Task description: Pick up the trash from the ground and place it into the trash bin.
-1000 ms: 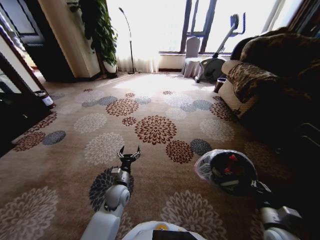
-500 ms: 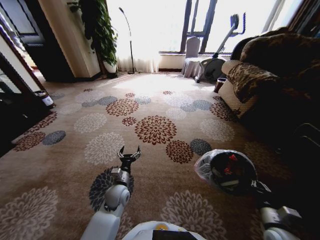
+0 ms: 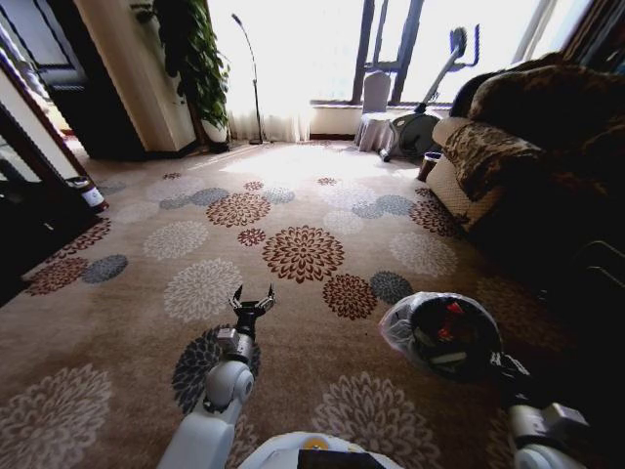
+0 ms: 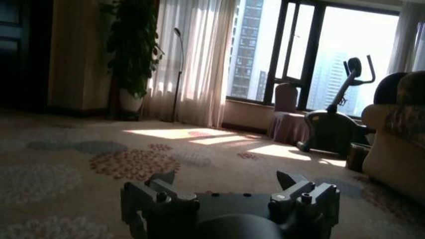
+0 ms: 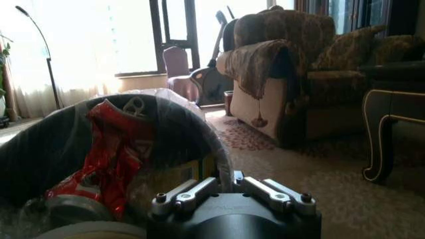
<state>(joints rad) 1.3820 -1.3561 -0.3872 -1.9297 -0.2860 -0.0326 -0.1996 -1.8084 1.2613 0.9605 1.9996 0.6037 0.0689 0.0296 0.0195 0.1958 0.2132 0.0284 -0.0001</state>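
The trash bin [image 3: 444,337], a round black bucket lined with a translucent plastic bag [image 3: 395,327], sits at the right side of the head view, held up at the end of the right arm. The right gripper [image 5: 232,186] is clamped on the near rim of the bin, its fingers [image 5: 182,193] drawn together on that rim, as the right wrist view shows. Inside the bin lie a crushed red drink can and a yellow piece [image 5: 182,174] beside it; in the head view the red can [image 3: 451,318] shows near the far inner wall.

To the left of the bin, well apart from it, the left gripper [image 3: 252,298] hangs over the carpet [image 3: 303,215] with its fingers spread wide and nothing between them; the left wrist view shows the two fingertips [image 4: 162,179] far apart above the floor. It is just beyond a dark flower in the carpet's pattern.

Beyond the bin, to its far right, stands a sofa [image 3: 518,127] draped with a patterned throw. Farther off, against the bright window [image 3: 293,49], are an exercise bike [image 3: 430,88], a covered chair [image 3: 374,112], a floor lamp [image 3: 249,73] and a tall potted plant [image 3: 200,59].
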